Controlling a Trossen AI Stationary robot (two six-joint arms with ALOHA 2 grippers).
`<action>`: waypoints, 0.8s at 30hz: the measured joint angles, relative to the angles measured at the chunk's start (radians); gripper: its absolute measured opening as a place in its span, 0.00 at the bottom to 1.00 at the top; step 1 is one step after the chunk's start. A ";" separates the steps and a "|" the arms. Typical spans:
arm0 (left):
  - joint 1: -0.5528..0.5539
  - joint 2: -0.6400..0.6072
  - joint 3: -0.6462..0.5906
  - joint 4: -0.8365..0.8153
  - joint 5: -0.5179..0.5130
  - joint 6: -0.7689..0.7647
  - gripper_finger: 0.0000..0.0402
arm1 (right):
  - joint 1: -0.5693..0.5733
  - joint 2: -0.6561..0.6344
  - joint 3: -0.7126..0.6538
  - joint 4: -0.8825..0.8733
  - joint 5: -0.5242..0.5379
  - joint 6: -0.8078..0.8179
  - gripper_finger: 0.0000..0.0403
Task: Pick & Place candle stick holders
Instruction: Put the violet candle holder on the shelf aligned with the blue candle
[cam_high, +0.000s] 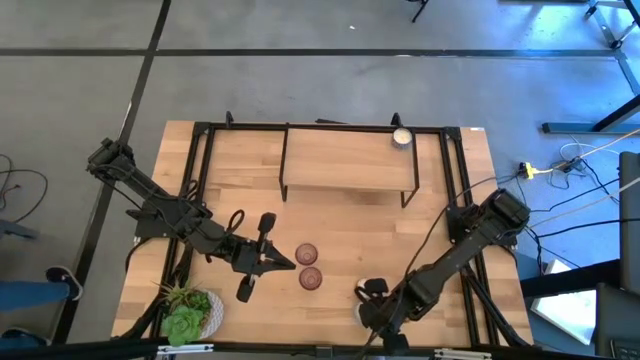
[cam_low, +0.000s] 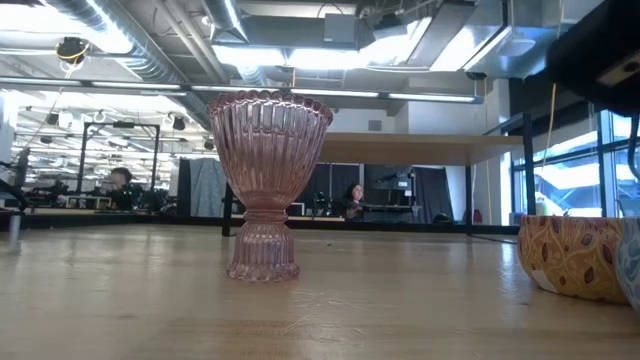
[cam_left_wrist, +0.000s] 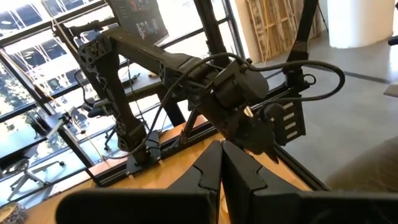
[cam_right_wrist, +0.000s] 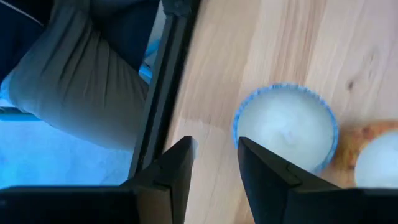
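Observation:
Two pinkish-purple ribbed glass holders (cam_high: 306, 254) (cam_high: 311, 277) stand near the table's middle. One shows close in the low view (cam_low: 265, 190), upright on its foot. My left gripper (cam_high: 290, 264) is shut and empty, its tips just left of these two. My right gripper (cam_high: 368, 298) is open near the table's near edge, pointing down. A whitish-cream holder (cam_right_wrist: 286, 134) stands on the wood under and beside one of its fingers (cam_right_wrist: 264, 168). A second whitish one (cam_right_wrist: 379, 163) shows next to it. Another holder (cam_high: 402, 137) stands on the far shelf. My right gripper has one finger (cam_right_wrist: 264, 168) over the rim of the whitish-cream holder (cam_right_wrist: 249, 127) and the other finger over bare wood. I cannot tell whether the finger touches the holder. The holder stands upright on the table.
A wooden shelf (cam_high: 350, 172) on black legs spans the far half of the table, inside a black frame (cam_high: 200, 150). A leafy plant in a white pot (cam_high: 188, 312) stands at the near left corner. An amber patterned bowl (cam_low: 572, 256) shows at the low view's right.

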 joint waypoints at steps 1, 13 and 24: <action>0.000 0.000 0.000 0.000 0.000 0.000 0.01 | -0.001 0.000 0.000 0.007 0.001 -0.013 0.33; 0.000 0.000 0.000 -0.016 0.000 0.000 0.01 | -0.006 0.000 0.000 -0.048 0.044 -0.049 0.33; 0.000 0.000 0.000 -0.014 0.000 0.000 0.01 | -0.063 0.000 0.027 -0.079 0.090 -0.173 0.33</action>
